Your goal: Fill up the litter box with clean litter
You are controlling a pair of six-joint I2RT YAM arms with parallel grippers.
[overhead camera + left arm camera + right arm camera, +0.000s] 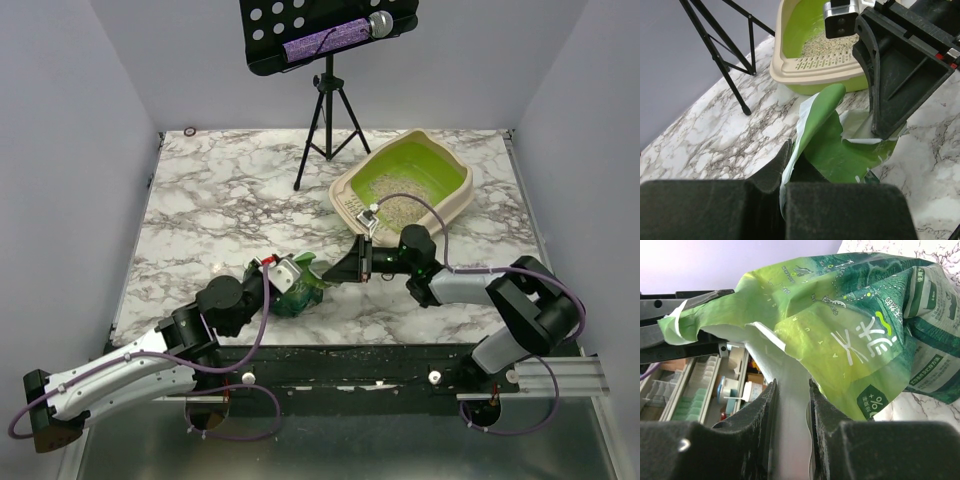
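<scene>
Both the left gripper (782, 200) and right gripper (790, 405) pinch the Chinese-lettered green bag (860, 325).

The glossy, crinkled foil-like bag (860, 325) is shining; the litter box (452, 190) is showing smooth plastic, the surface (220, 210) polished marble-look.

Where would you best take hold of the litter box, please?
Probably the beige rim of the litter box on its near right side, coming from above with the right gripper once it frees the bag. The rim is a thin raised lip; the walls look too wide.
</scene>
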